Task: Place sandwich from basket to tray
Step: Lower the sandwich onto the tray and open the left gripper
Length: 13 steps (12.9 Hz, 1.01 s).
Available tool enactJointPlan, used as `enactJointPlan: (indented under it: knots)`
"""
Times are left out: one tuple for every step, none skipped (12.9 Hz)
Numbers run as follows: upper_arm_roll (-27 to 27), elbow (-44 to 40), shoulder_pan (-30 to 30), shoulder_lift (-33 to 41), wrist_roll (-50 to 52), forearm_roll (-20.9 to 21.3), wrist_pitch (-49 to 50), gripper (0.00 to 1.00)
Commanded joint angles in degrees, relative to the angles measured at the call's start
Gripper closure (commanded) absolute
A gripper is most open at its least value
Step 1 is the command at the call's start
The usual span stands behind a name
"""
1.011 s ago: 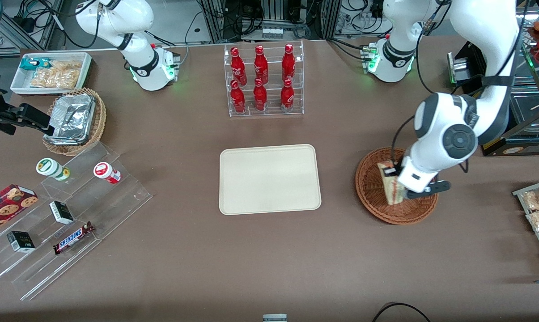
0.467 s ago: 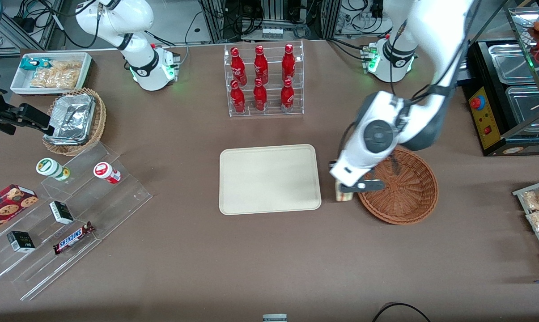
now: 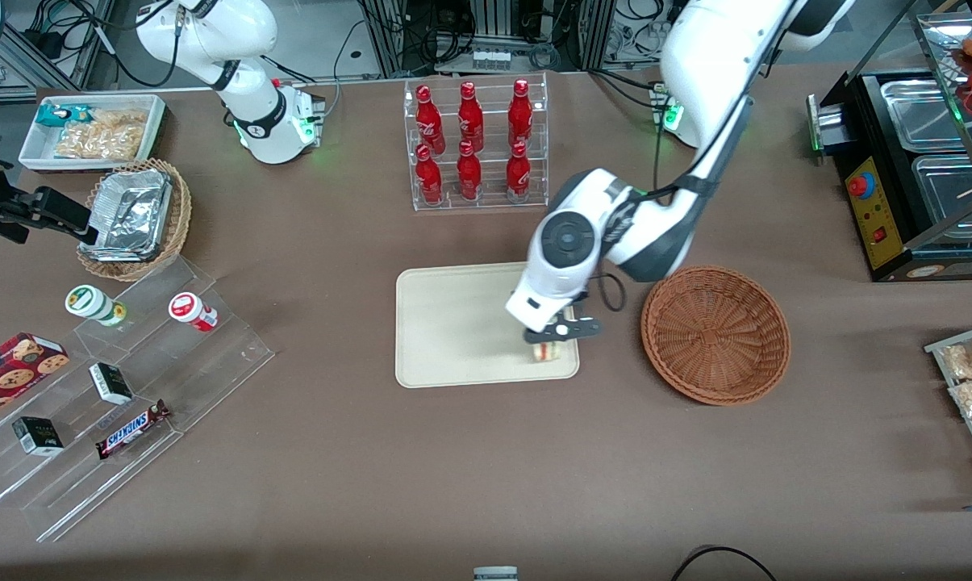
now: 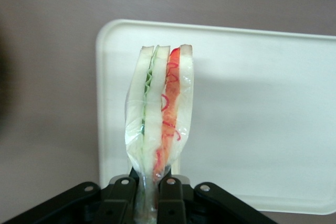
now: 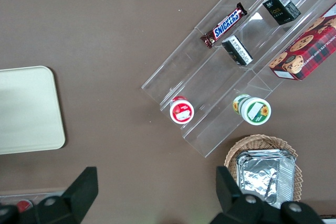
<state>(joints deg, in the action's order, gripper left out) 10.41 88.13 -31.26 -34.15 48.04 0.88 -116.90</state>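
Gripper point(image 3: 552, 334) pinching wrapped sandwich point(image 4: 160, 124) tight, hanging over tray point(image 3: 453, 323) corner nearest basket point(image 3: 715, 335); basket sitting beside tray.

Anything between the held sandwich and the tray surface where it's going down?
Nothing visible. The claw is shut on the wrapped triangular sandwich above the beige rectangular plastic tray, whose surface beneath is bare.

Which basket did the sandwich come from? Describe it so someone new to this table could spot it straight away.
Start at the beige tray in the middle of the table, where the gripper holds the sandwich over its corner. The basket sits beside that tray, toward the working arm's end. It is round, shallow, reddish-brown wicker with nothing in it, unlike the lighter wicker basket holding a foil container.
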Motion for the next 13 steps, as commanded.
enactJointPlan:
  knots:
    - [-0.7,-8.0,-3.3,-6.0,4.1,0.3,1.0,0.99]
    - [-0.7,-9.5,-4.2,-7.1,5.6,0.3,0.9,0.99]
    - [-0.7,-11.0,-5.1,-8.8,7.8,0.4,0.8,0.99]
    - [-0.7,-12.3,-5.6,-10.2,9.1,0.4,0.8,0.99]
    - [-0.7,-13.0,-5.9,-11.2,10.0,0.4,0.3,0.99]
    - [-0.7,-12.9,-6.2,-11.6,10.7,0.4,-1.2,0.99]
    - [-0.7,-12.6,-6.3,-12.1,11.0,0.3,-2.9,0.99]
    - [-0.6,-12.4,-6.8,-12.3,11.0,0.3,-3.9,0.99]
    - [-0.6,-12.3,-7.0,-12.3,10.9,0.3,-4.0,0.99]
    - [-0.6,-12.0,-7.1,-12.6,10.6,0.4,-4.0,0.98]
    - [-0.6,-12.0,-7.0,-12.7,10.2,0.3,-4.3,0.91]
    - [-0.6,-12.0,-6.8,-12.7,10.1,-0.3,-5.0,0.41]
    - [-0.6,-12.0,-6.8,-12.5,10.0,-1.3,-5.2,0.00]
